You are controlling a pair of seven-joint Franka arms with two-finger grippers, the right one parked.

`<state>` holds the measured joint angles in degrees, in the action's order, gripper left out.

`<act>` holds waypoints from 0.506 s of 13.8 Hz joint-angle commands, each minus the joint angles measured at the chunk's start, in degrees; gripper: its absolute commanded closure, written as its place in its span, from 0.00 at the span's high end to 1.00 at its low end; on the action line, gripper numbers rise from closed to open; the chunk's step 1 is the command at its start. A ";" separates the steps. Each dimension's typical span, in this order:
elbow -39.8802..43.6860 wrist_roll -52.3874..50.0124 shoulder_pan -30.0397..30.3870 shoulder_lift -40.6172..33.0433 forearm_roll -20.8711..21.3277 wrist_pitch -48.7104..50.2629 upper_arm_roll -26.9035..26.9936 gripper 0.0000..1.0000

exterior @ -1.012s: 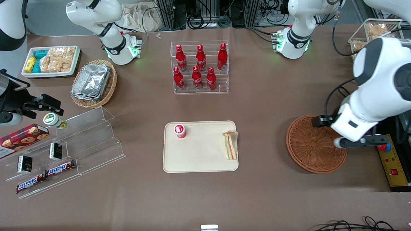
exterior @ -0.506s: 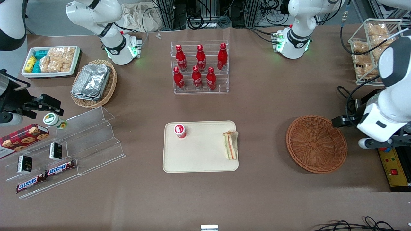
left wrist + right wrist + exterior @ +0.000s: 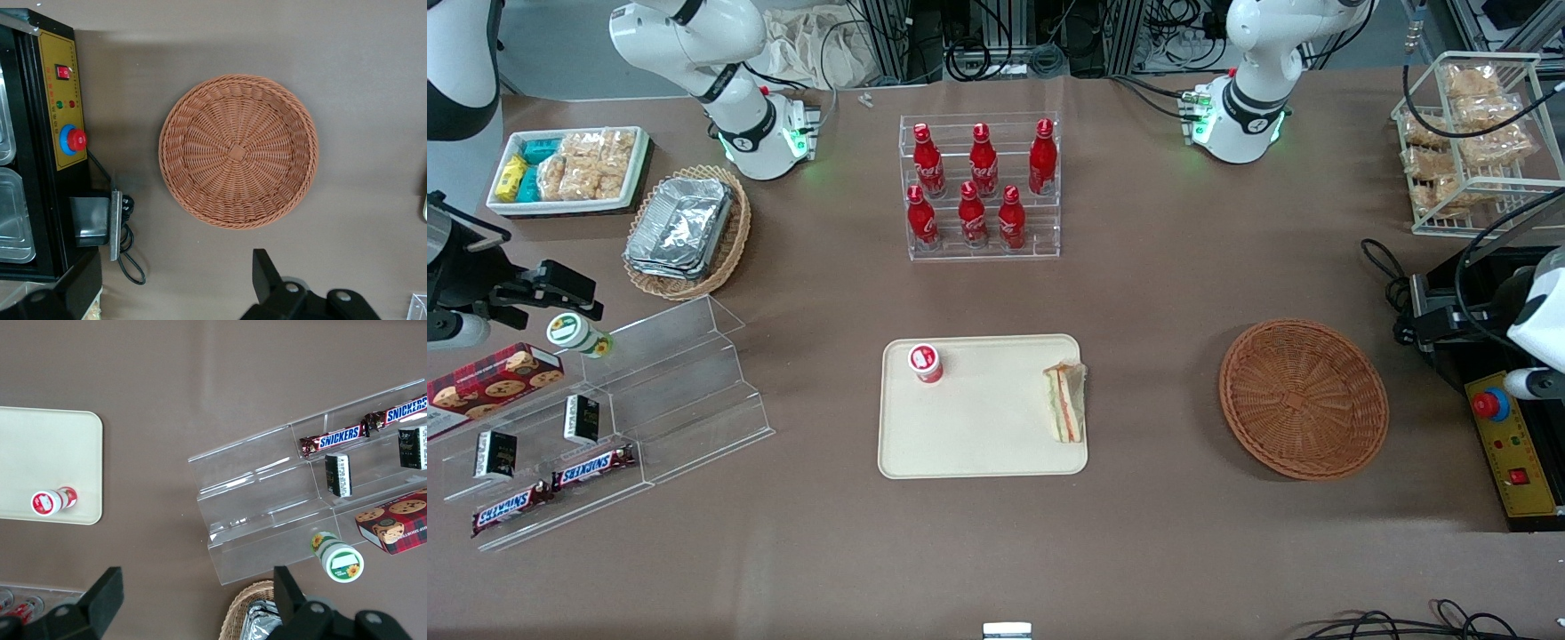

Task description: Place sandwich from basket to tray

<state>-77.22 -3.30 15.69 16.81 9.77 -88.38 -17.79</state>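
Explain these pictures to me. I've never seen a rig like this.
Two white robot arms stand at a brown table, and only one is working. The large picture looks down on the table from in front. The other two come from cameras on the arms' wrists.

The sandwich already lies on the cream tray, near a small red-and-white pot. The brown wicker basket holds nothing. Red bottles stand in a clear rack farther from the front camera.

The working arm's gripper hangs at its own end of the table, above a black-and-yellow control box and clear of the basket. It is not carrying the sandwich.
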 commanded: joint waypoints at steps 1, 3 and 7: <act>-1.09 1.36 -8.96 -2.13 -2.20 -0.12 10.70 1.00; -1.17 1.54 -15.13 -2.48 -7.02 -0.39 19.59 1.00; -1.35 3.56 -16.48 -3.01 -9.07 -0.56 22.36 1.00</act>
